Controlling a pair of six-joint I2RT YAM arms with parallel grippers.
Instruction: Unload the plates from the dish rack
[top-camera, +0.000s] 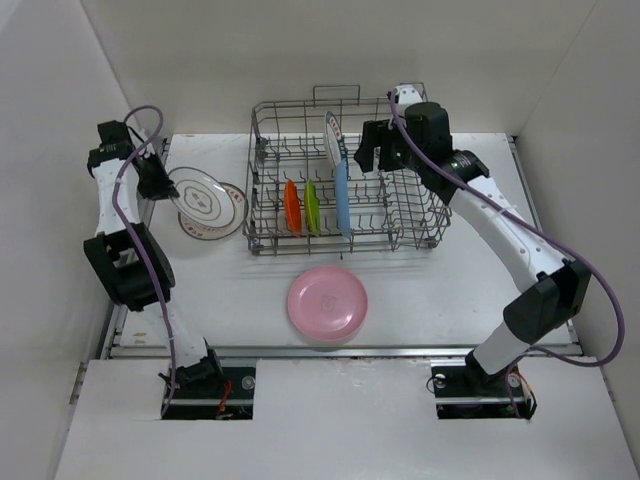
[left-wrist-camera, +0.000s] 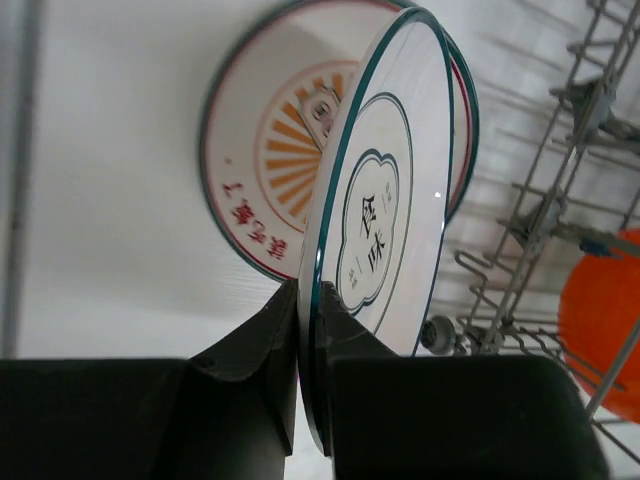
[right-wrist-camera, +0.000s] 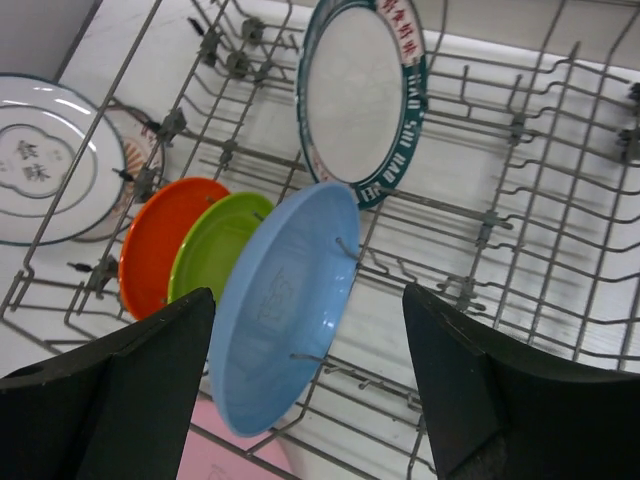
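**Left jaws clamp a plate, right jaws gape over the rack**

Top external: the dish rack (top-camera: 420, 215) sits at the middle of the worktop's (top-camera: 450, 290) far edge. An orange plate (top-camera: 292, 207), a green plate (top-camera: 312, 205), a light blue plate (top-camera: 342, 197) and a banded plate (top-camera: 332, 137) stand in it. A pink plate (top-camera: 327, 303) lies flat toward the near edge. By the left edge, the left gripper (top-camera: 160, 185) holds a teal-rim plate (top-camera: 200, 192) over a sunburst plate (top-camera: 228, 215).

Left wrist: the jaws pinch the tilted teal-rim plate's rim.

Right wrist: the right gripper (right-wrist-camera: 308, 295) hangs over the light blue plate, jaws wide apart and holding nothing.

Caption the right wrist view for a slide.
Open right hand over light blue plate in dish rack, beside green plate and orange plate.
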